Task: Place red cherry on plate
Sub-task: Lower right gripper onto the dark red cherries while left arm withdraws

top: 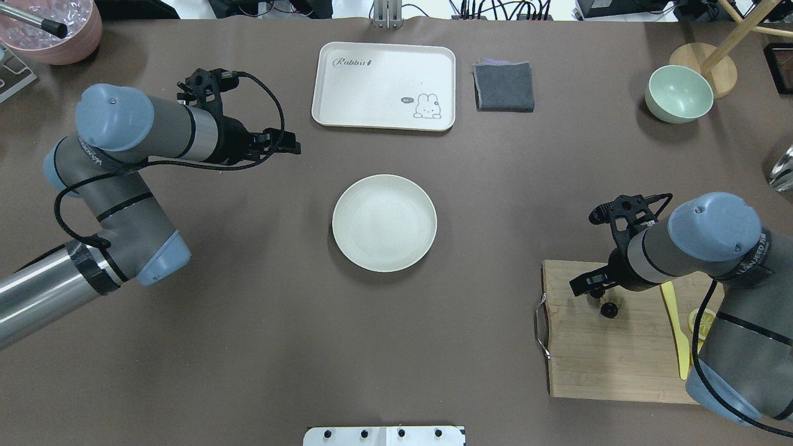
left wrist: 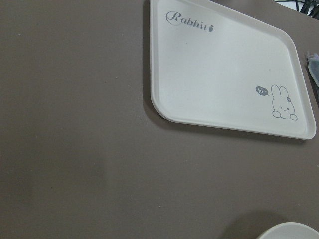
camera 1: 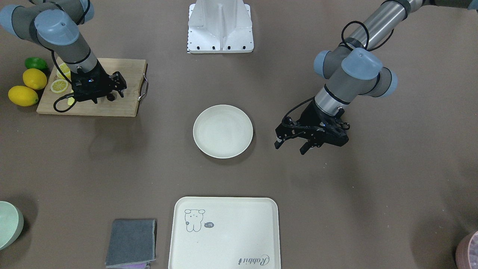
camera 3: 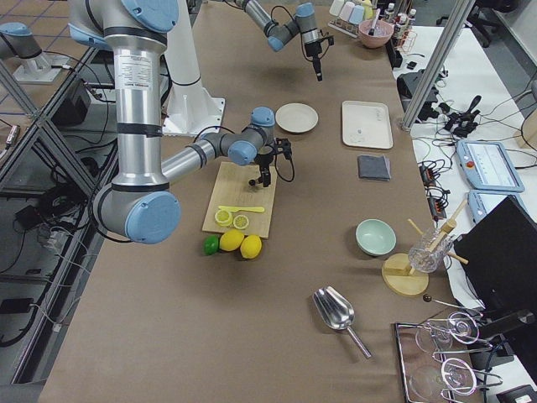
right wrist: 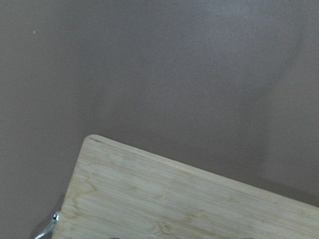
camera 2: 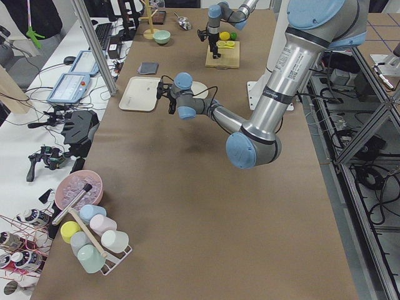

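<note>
The red cherry is a tiny dark glossy blob on the wooden cutting board, just beneath my right gripper. A thin stem runs up to that gripper's tips, which are still open. From across the table the cherry lies beside the right gripper. The round cream plate lies at the table's middle with nothing on it, well left of the board. My left gripper hovers open and holds nothing, to the left of the plate and the rabbit tray.
On and beside the board are lemon slices, a yellow knife, two lemons and a lime. A grey cloth and a pale green bowl are at the far side, and a pink bowl is at the far left.
</note>
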Controlling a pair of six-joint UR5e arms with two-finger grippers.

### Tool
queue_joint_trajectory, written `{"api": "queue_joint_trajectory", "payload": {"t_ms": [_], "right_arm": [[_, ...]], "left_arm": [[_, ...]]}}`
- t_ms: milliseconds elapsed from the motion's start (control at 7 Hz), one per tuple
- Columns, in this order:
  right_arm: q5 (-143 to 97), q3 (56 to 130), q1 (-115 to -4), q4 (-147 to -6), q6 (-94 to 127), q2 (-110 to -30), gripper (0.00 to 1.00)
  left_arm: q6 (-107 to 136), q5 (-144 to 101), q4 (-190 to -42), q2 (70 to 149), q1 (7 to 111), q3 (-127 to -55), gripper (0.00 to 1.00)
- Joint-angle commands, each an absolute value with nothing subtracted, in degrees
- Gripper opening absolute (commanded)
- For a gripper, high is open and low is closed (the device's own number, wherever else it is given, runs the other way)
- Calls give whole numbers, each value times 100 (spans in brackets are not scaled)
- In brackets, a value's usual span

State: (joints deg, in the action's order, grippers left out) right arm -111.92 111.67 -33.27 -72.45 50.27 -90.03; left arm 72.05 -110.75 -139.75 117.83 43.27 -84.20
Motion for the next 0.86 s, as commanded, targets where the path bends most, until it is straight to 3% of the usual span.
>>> {"api": "queue_joint_trajectory", "payload": {"t_ms": [0, 143, 429, 714], "right_arm": [[-11249, 11258, -3331, -7242, 5027, -9052, 17], [-11241, 11468, -3322, -7242, 5027, -9314, 0], [-11258, 11531, -3374, -7251, 5132, -9255, 0], [-11826, 11593, -3812, -7347, 5133, -8662, 0]], "left_arm": [[7198, -11074, -13966, 11777, 4333, -8411, 98], [7198, -11074, -13966, 11786, 4333, -8411, 98], [7207, -11074, -13957, 11795, 4342, -8411, 98], [7146, -11074, -14018, 11778, 4525, -8376, 98]]}}
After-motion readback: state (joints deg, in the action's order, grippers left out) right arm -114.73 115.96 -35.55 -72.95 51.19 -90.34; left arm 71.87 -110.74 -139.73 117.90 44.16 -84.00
